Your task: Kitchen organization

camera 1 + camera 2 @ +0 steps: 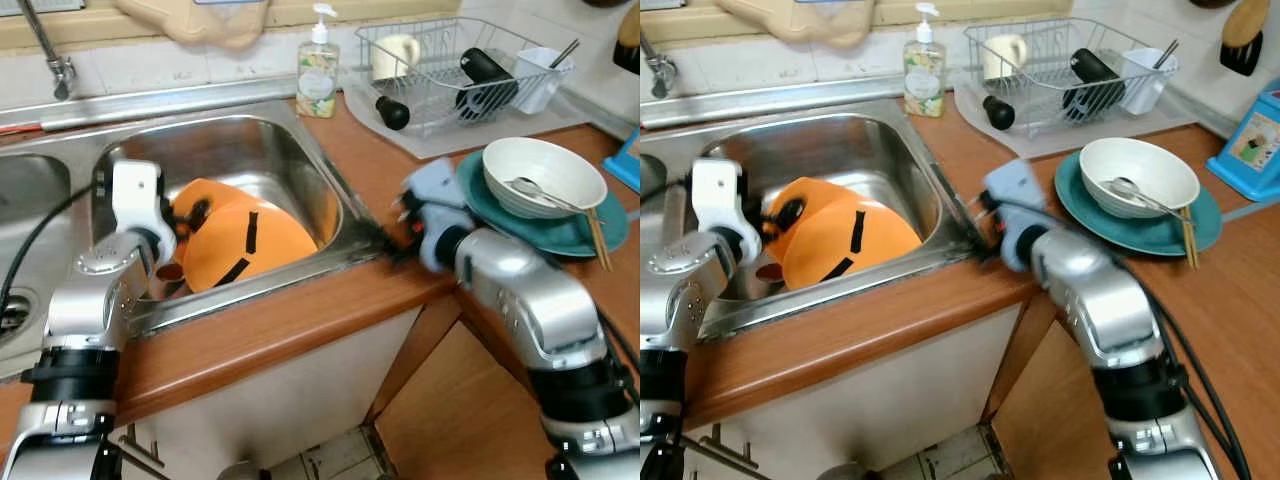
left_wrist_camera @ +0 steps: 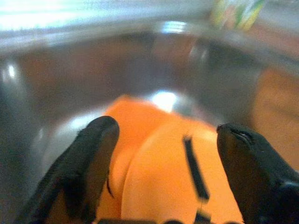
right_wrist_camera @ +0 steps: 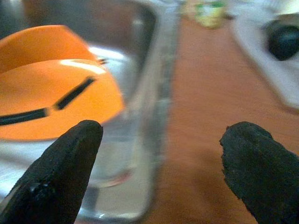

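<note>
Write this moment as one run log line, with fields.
left gripper: open, over orange plates in sink | right gripper: open, at sink edge | white bowl on teal plate

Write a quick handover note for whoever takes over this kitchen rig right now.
Left tool: open, down in the sink over the orange plates, holding nothing.
Right tool: open, empty, above the sink's right rim by the counter.
White bowl with a spoon sits on the teal plate; dish rack behind.
Done: nothing lifted yet.
Left: grasp the orange plates and move them out.
</note>
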### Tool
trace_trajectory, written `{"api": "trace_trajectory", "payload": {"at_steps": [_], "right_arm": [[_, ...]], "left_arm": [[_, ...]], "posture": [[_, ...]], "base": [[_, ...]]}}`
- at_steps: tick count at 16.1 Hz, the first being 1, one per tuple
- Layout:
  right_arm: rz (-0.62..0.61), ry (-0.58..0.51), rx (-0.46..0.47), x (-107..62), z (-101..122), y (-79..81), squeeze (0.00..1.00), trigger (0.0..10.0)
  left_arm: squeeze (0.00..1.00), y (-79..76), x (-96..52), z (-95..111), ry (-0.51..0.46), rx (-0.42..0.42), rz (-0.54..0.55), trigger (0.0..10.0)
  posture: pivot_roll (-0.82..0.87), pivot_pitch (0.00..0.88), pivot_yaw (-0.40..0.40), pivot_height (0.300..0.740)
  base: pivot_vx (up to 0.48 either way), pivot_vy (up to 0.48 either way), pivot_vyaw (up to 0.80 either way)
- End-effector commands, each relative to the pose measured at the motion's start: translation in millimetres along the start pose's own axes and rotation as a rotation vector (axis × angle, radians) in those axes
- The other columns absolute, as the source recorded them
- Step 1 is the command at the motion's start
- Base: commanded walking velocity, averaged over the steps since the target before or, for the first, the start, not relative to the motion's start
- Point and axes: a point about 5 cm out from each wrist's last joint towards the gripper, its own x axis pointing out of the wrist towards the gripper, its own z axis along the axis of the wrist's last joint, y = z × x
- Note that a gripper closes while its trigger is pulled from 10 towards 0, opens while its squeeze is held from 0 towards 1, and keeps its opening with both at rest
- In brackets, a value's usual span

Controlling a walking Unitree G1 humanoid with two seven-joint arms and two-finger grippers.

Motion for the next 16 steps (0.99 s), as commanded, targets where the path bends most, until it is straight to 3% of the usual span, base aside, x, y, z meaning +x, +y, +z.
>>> {"api": "trace_trajectory", "payload": {"at_steps": [1,7,8,9,16], "right_arm": [[-0.052,-0.015,0.014,0.3,4,-8.6,1.0,10.0],[-0.289,0.056,0.062,10.1,-4,-41.3,1.0,10.0],[-0.31,0.059,0.059,11.2,-5,-43.9,0.86,10.0],[-0.343,0.063,0.057,13.0,-6,-48.0,0.0,10.0],[-0.372,0.102,0.139,28.0,-11,-60.8,0.0,10.0]], "left_arm": [[1.0,-8.3,-2.9,6,-0.041,0.014,-0.054,10.0],[1.0,-39.2,-36.2,9,-0.167,0.141,-0.25,10.0],[0.29,-44.3,-40.8,8,-0.175,0.145,-0.286,10.0],[0.0,-54.5,-47.6,7,-0.173,0.161,-0.361,10.0],[0.0,-78.3,-64.1,-4,-0.117,0.177,-0.566,10.0]], "posture": [[-0.13,0.0,-0.009,0.74],[-0.12,0.0,-0.02,0.74],[-0.12,0.0,-0.021,0.74],[-0.12,0.0,-0.021,0.74],[-0.12,0.0,-0.013,0.74]], "base": [[0.0,0.0,0.0],[0.0,0.0,0.0],[0.0,0.0,0.0],[0.0,0.0,0.0],[0.0,0.0,0.0]]}}
